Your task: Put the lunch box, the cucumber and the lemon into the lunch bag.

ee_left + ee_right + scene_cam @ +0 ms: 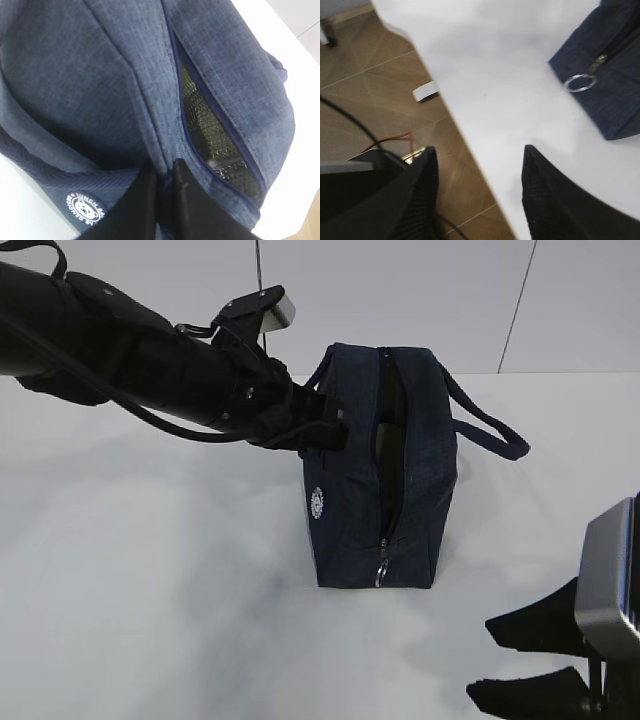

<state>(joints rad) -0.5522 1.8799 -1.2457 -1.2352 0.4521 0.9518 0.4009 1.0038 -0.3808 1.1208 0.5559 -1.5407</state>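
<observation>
Now my left claw [165, 175] is pinched on a fold of the lunch bag [380, 470], at twelve o'clock on the surface [150, 590]. Fabric looks soft and slack; I'd grip near the zipper edge. Right claw [477, 195] gapes empty, five o'clock.

Our left arm [120, 350] reaches in from the upper left of the exterior view, its gripper [162, 182] pinched tight on a fold of fabric. Our right gripper [535, 660] sits at the lower right, jaws apart, holding nothing.
</observation>
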